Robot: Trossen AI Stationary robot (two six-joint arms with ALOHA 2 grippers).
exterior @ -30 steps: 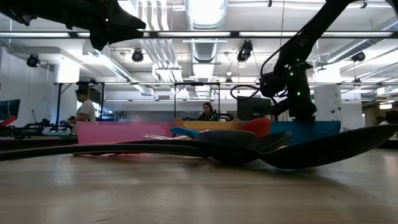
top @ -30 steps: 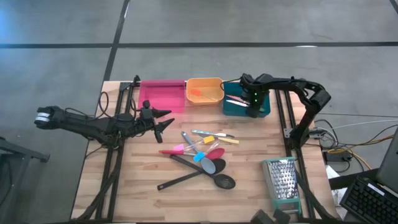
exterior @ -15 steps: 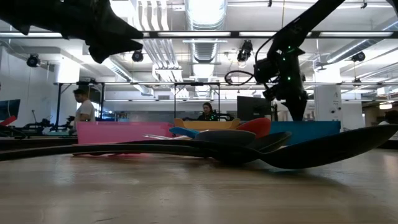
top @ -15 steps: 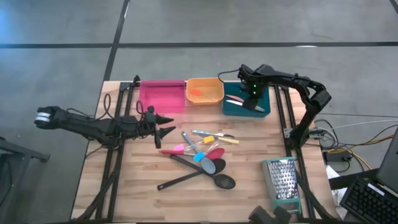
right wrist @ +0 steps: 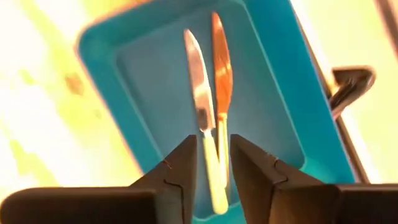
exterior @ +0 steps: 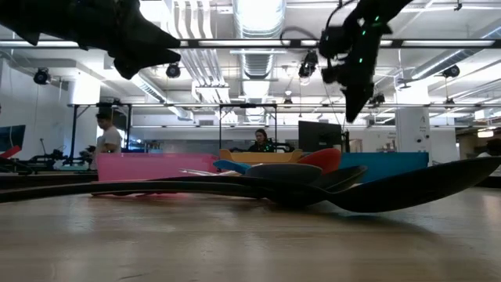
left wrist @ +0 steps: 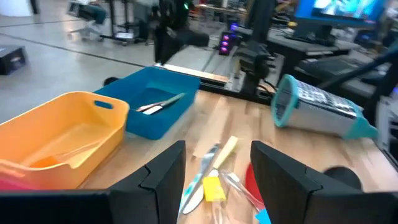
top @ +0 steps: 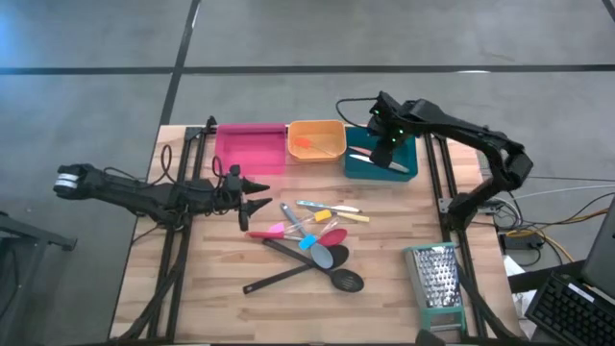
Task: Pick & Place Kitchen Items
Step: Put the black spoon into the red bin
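Three bins (top: 380, 159) are counted, two knives (right wrist: 202, 106) in the teal one, one grater (top: 437, 279), two grippers (top: 252, 189).

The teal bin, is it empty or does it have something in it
Not empty. The teal bin holds two knives lying side by side on its floor, seen from the right pincer hanging nearly shut above it.

Arm finish: both arms dark, matte black links and joints.
Left arm base (top: 69, 181): black housing, on the left rail.
Left end effector (left wrist: 214, 177): two black, angular fingers, smooth faces.
Right end effector (right wrist: 211, 174): two black fingers, bevelled edges.
Right arm wrist (top: 387, 128): green indicator lights; black cable looping beside it.
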